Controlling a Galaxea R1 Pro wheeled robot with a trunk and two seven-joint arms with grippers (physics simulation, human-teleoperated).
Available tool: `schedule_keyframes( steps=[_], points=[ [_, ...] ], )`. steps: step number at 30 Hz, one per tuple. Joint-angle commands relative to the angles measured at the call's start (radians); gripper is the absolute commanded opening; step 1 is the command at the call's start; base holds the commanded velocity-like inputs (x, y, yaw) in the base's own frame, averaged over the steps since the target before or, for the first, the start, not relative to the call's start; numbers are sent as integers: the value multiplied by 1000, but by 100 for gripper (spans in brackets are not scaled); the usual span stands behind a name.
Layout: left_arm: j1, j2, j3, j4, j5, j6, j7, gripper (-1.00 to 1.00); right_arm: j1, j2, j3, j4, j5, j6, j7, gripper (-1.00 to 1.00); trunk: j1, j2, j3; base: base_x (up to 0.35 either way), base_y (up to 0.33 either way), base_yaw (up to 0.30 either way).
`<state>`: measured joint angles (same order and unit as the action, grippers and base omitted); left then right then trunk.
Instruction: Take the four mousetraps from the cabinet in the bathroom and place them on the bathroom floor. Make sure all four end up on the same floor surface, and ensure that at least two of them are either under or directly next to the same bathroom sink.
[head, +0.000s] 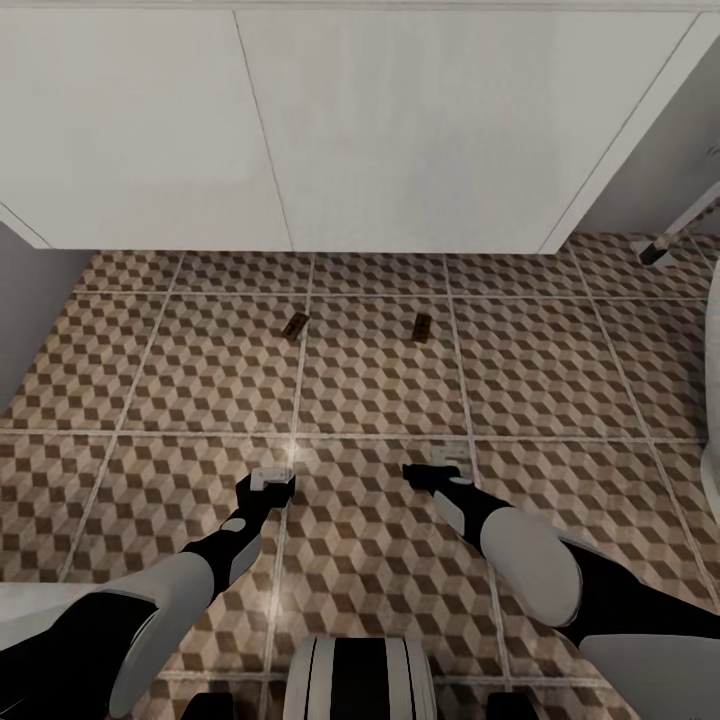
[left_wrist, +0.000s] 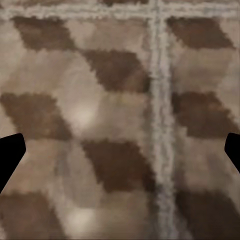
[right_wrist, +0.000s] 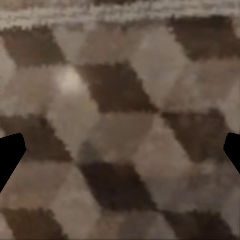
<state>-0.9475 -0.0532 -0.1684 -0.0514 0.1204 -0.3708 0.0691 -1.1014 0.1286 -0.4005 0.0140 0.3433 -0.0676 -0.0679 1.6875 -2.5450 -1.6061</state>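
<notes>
Two mousetraps, small tan boards with dark metal parts, lie flat on the bathroom floor (head: 380, 390) in front of the bathroom sink (head: 400, 130): one (head: 295, 325) to the left, the other (head: 422, 327) to the right. Both sit a short way out from the white vanity's base. My left gripper (head: 270, 482) hovers low over the tiles, nearer me than the left trap. My right gripper (head: 435, 472) hangs likewise below the right trap. In the wrist views each gripper (left_wrist: 120, 155) (right_wrist: 120, 155) stands open, dark fingertips (left_wrist: 9, 157) wide apart over bare patterned tile. The cabinet is in view.
A grey wall (head: 30, 300) closes the left side. At the right edge a rounded white fixture (head: 712, 360) stands, and a slim white rod with a dark foot (head: 668, 240) leans beside the vanity. My own base (head: 360, 680) sits at the bottom.
</notes>
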Motion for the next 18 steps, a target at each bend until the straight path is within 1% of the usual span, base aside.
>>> schedule_keyframes(
  steps=[1,9,18],
  points=[
    [-1,0,-9,1,10,-3,3,100,-1,0,-8,2,10,-4,-4,100,0,0,-1,-18,0,0],
    [-1,1,-9,4,10,-3,3,100,-1,3,-8,5,13,-17,-5,100,0,0,-1,-8,0,0],
    [-1,-7,-9,6,11,-1,10,100,-2,3,-8,4,14,-17,-15,100,0,0,-1,-1,0,0]
  ],
)
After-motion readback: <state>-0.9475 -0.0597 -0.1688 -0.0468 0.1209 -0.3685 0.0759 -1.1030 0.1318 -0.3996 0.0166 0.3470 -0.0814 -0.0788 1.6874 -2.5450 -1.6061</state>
